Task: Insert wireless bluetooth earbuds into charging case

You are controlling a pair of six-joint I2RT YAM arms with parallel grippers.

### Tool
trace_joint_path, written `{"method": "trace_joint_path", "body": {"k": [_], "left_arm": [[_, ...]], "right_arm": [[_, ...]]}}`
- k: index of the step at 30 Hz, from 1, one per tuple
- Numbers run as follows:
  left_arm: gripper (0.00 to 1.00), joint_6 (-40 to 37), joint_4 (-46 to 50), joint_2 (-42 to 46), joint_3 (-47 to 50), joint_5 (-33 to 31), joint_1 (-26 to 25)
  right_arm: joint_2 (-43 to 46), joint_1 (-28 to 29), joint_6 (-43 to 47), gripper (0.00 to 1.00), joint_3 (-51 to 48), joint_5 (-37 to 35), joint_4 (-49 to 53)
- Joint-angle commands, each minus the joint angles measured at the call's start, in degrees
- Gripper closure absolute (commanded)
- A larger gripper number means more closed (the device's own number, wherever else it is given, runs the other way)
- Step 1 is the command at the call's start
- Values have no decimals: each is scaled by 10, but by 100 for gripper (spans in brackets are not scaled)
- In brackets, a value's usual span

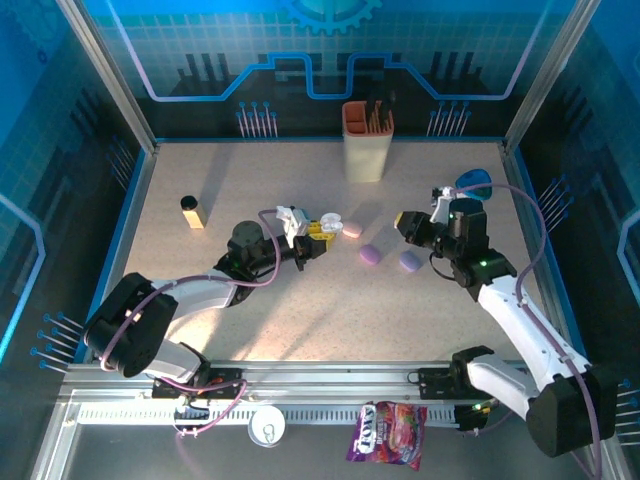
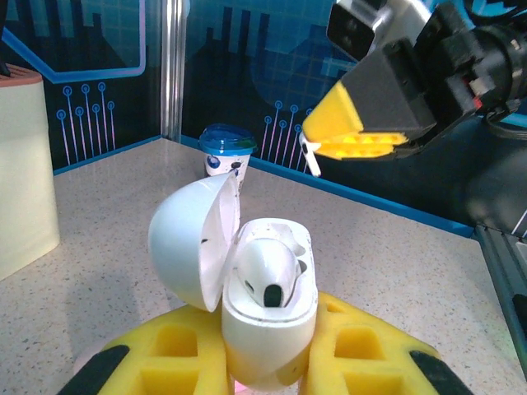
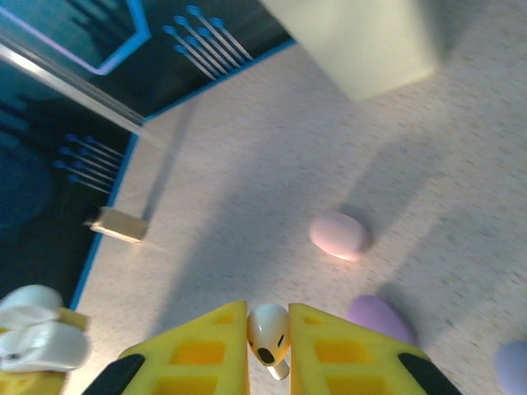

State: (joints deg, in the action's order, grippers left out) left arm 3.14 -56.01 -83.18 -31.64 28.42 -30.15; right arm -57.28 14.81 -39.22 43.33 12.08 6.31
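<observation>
The left end effector (image 2: 268,366) is clamped on an open white charging case (image 2: 272,321), lid tipped toward twelve o'clock so the sockets face up. Its wrist view reveals one white earbud (image 2: 265,276) seated inside, too small to tell overhead. At its three o'clock overhead, the right end effector (image 3: 269,354) pinches the second earbud (image 3: 268,327), probably poised for insertion.

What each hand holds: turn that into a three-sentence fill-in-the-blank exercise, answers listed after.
1. The left hand grips a white charging case whose lid is ___.
2. The right hand pinches a ___ earbud between its yellow fingers.
3. That case already holds ___ seated earbud.

Missing words: open; white; one.
</observation>
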Motion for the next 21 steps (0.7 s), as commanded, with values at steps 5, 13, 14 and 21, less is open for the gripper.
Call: {"method": "trace_joint_path", "body": {"k": [5,13,14,21], "left_arm": [[100,32,-43,-12,-25,20,1],[100,61,-76,-20,-27,33,1],[100,63,-77,-20,-27,34,1],[100,72,-72,-17,-32,33,1]], "right_arm": [[-26,66,5,85,48,21,-102],[-64,119,25,85,68,49,-152],[-68,123,26,85,68,52,-158],[-102,147,29,85,96,67,-180]]}}
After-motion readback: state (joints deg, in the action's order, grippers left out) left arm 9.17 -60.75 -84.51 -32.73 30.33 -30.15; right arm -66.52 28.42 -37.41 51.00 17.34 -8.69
